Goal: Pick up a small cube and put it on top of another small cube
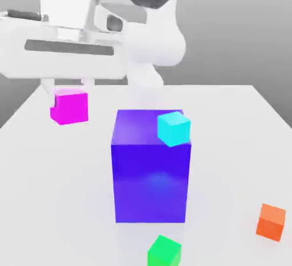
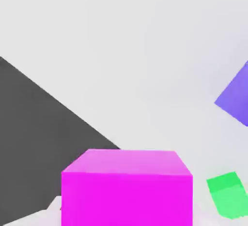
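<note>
Arm (image 1: 151, 37): glossy white, rounded shells, dk grey joint cap up top. Boxy white hand w/ grey slot, two short grey-white fingers (image 1: 86, 81).

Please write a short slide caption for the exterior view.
Jaws shut on the magenta cube, lifted to the left of the blue block.

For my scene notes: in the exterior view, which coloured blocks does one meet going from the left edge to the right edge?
magenta cube → big blue-purple block → orange cube. The cyan cube and green cube overlap the big block's span, so I leave them out.
</note>
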Available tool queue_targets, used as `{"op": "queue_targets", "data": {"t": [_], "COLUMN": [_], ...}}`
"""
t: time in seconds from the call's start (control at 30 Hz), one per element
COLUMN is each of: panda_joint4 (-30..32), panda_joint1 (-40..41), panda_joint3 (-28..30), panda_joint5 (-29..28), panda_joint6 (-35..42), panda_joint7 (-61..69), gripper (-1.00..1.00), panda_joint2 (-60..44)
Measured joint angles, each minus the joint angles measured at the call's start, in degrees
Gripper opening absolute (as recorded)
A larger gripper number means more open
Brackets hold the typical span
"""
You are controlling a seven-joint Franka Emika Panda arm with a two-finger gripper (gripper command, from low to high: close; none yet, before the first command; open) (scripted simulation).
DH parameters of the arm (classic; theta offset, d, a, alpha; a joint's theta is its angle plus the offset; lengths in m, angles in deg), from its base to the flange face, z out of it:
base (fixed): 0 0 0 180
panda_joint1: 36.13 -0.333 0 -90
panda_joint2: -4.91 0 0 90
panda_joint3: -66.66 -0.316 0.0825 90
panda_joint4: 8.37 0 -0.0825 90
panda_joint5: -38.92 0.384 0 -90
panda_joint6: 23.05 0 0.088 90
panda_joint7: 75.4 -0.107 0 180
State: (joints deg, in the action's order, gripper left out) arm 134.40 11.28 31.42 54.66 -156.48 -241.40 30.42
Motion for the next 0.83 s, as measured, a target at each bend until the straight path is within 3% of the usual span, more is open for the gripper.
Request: {"op": "queue_targets", "data": {"t": [0.3,0.5,0.7,0.73,0.83], "panda_joint4": [-2.6,-4.9,-8.0,-8.3,-8.3], "panda_joint1": [22.5,42.7,62.3,63.8,63.8], "panda_joint3": [-34.0,-59.8,-83.2,-85.1,-85.1], "panda_joint5": [16.1,23.7,37.9,39.6,39.6], "panda_joint6": [-0.4,-3.1,-7.1,-7.7,-7.8], "panda_joint7": [0.0,0.5,8.2,9.3,9.3], "gripper": [-1.0,-1.0,-1.0,1.0,1.0], "panda_joint2": [2.4,2.5,10.5,11.4,11.4]}}
